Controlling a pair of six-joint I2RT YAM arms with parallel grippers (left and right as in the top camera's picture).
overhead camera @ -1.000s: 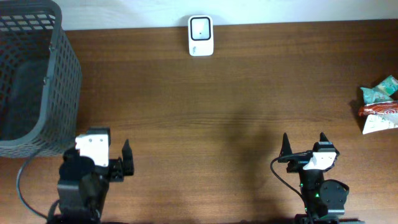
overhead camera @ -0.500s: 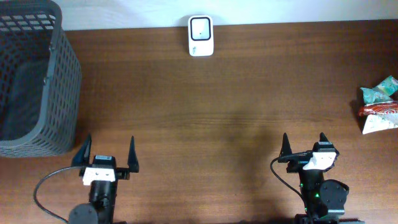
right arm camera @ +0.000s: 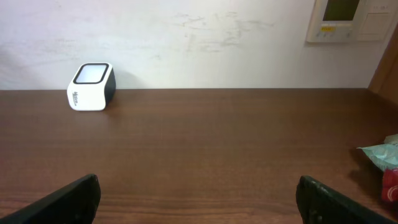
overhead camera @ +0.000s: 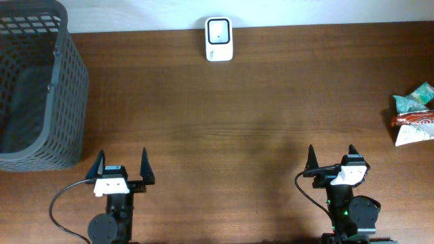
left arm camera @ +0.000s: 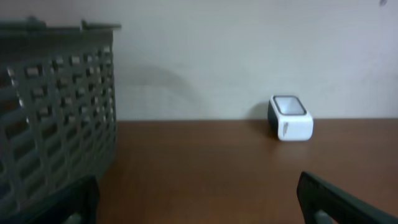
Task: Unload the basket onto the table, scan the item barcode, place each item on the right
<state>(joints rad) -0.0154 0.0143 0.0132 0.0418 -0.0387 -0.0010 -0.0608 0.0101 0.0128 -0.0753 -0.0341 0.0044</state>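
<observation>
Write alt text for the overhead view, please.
The left hand and right hand sit open and empty at the near edge of a brown wooden table. A white box scanner with a dark window stands at the far edge, a dark grey plastic mesh basket at the left, crinkled snack packets at the right.

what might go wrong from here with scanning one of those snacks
The snack packets lie heaped at the far right, cut off by the overhead frame: a grab may take two at once. No barcode shows, so a packet may need turning. The small scanner at the back could get knocked.
</observation>
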